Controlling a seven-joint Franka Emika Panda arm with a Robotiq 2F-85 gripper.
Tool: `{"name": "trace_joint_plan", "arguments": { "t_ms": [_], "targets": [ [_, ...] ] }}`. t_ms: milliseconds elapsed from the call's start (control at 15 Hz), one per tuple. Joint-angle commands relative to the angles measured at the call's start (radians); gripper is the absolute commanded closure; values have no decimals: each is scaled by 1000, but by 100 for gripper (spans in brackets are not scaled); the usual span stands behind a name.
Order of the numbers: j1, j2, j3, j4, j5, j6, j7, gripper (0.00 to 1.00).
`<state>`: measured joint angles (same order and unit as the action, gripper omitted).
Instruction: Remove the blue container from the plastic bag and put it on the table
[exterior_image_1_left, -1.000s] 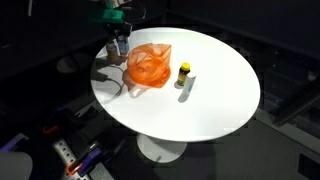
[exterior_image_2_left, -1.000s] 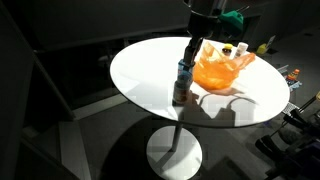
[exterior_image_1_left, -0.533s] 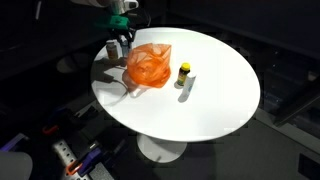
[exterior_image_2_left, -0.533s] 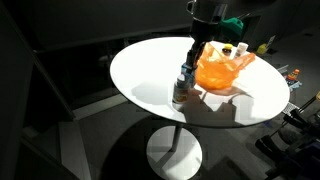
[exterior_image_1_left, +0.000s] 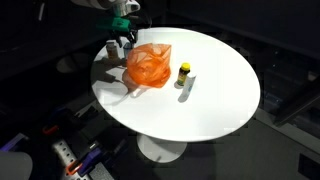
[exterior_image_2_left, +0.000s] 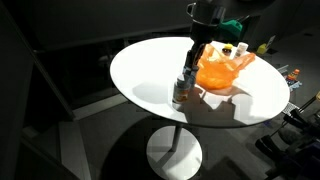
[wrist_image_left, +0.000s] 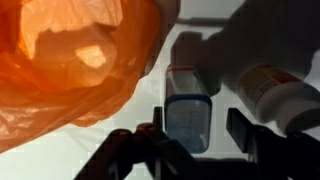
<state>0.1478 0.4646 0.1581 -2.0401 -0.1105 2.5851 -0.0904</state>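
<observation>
The blue container (wrist_image_left: 188, 112) stands upright on the white round table (exterior_image_1_left: 200, 100), beside the orange plastic bag (exterior_image_1_left: 148, 66) and outside it. My gripper (wrist_image_left: 198, 128) is open around the container, with a gap showing on the right finger's side. In both exterior views the gripper (exterior_image_1_left: 119, 36) (exterior_image_2_left: 192, 58) hangs just over the container (exterior_image_1_left: 112, 47) (exterior_image_2_left: 182, 86) near the table's edge. The bag (exterior_image_2_left: 220, 68) (wrist_image_left: 70, 70) lies crumpled and open next to it.
A small dark bottle with a yellow cap (exterior_image_1_left: 183, 72) (exterior_image_2_left: 241, 49) stands on the far side of the bag. A white bottle (wrist_image_left: 275, 95) lies close to the container's right. The table edge (exterior_image_2_left: 150, 100) is near the container. Dark floor and cables surround the table.
The gripper has moved down slightly over the last second. The blue container stays in place on the table beside the bag.
</observation>
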Motion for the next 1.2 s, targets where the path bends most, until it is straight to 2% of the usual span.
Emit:
{"name": "trace_joint_plan", "arguments": {
  "t_ms": [0, 533, 1133],
  "targets": [
    [1, -10, -2, 18, 11, -46, -15, 1],
    [27, -91, -76, -23, -20, -103, 113, 0],
    [-12, -233, -111, -88, 24, -227, 207, 0]
  ]
}}
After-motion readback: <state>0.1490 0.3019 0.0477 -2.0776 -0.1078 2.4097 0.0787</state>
